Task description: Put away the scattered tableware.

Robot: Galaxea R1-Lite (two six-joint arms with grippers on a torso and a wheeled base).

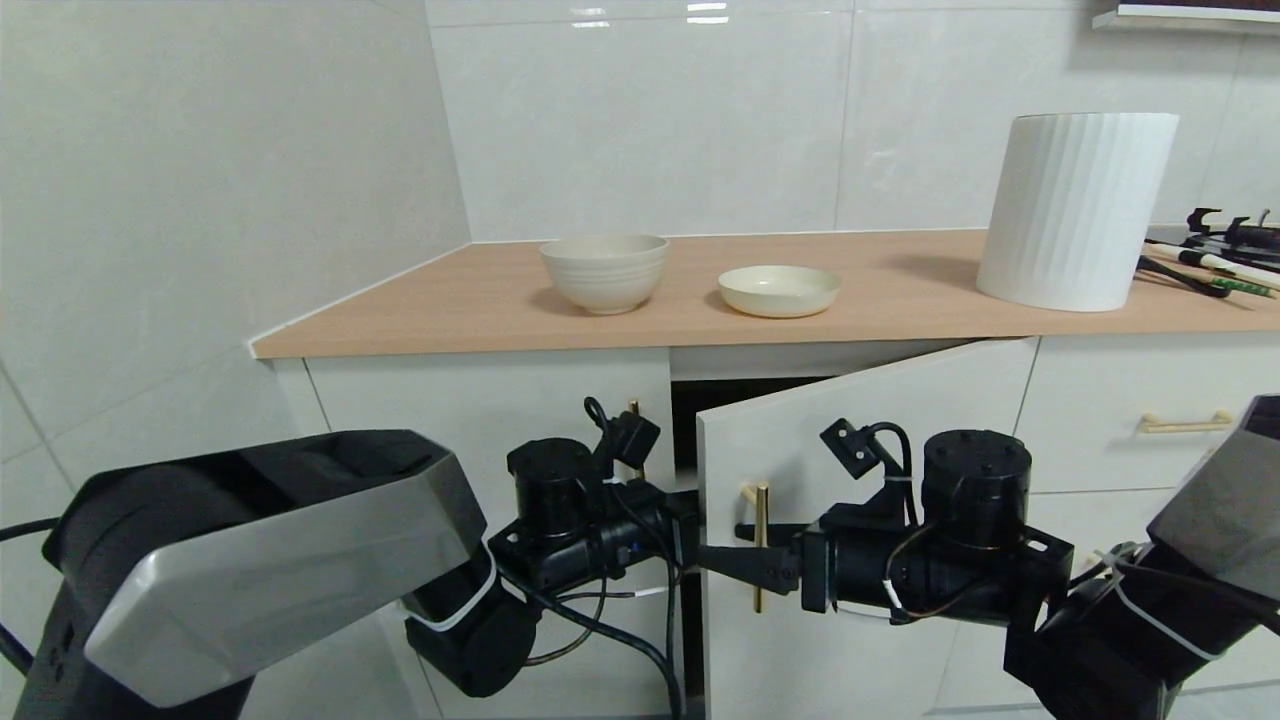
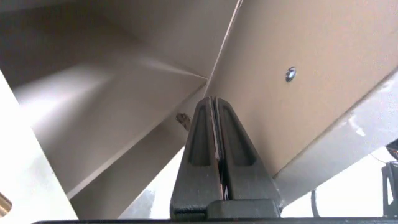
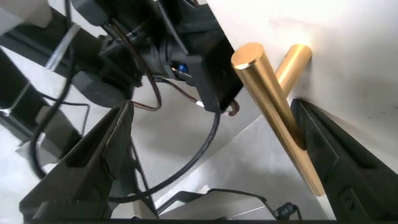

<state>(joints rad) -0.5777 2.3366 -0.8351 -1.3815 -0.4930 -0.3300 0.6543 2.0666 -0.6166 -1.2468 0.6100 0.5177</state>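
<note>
On the wooden countertop [image 1: 900, 290] the bowl [image 1: 605, 272] and shallow dish [image 1: 779, 290] sat side by side, well above both grippers down at the ajar cabinet door [image 1: 870, 420]. The right gripper [image 3: 211, 162] gaped wide, straddling the door's brass handle [image 3: 273, 106] and clasping nothing. The left gripper [image 2: 214, 149], fingers pressed together and empty, poked into the gap behind the door.

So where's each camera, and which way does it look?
Head view: on the head, facing forward and down at bowl, plate; left arm, right arm show.
Left wrist view: on that wrist, facing along the shut left end effector into the cabinet.
Right wrist view: on that wrist, facing the handle inside the open right end effector.
Head and right wrist views share the handle.
</note>
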